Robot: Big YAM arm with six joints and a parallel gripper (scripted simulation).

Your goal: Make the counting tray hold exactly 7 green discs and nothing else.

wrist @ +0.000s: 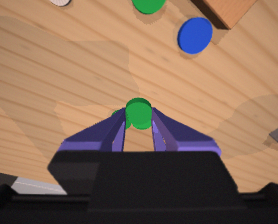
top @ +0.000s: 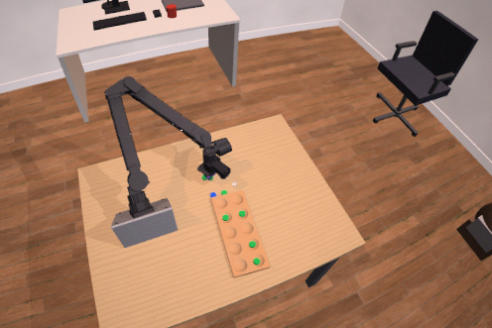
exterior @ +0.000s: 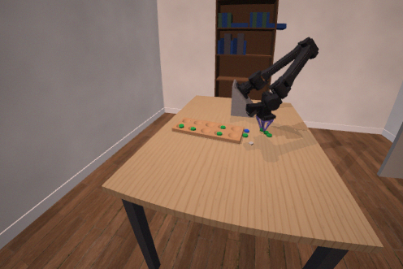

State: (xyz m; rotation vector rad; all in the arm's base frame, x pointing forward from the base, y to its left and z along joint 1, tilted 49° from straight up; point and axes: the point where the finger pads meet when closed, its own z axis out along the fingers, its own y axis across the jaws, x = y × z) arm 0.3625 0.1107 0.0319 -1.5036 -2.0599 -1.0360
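Note:
The counting tray [top: 233, 272] [exterior: 205, 136] lies flat, with several green discs in its pockets, including one green disc [top: 256, 261] [exterior: 181, 126] near the far end from my gripper. The other pockets look empty. My gripper [top: 208, 174] [exterior: 266, 130] [wrist: 138, 112] is shut on a green disc [wrist: 138, 114], low over the table beyond the tray's near end. Two more green discs are crowded against it, one partly seen at the left fingertip [wrist: 120, 118]. Whether the held disc is off the table is unclear. Another green disc [top: 224, 192] [exterior: 245, 135] [wrist: 148, 4] lies beside the tray end.
A blue disc [top: 213, 194] [exterior: 246, 131] [wrist: 195, 36] lies close to the tray's end, next to the loose green disc. A small white piece [top: 234, 184] [exterior: 251, 143] [wrist: 61, 1] lies a little farther out. The arm's grey base block [top: 146, 227] stands on the table.

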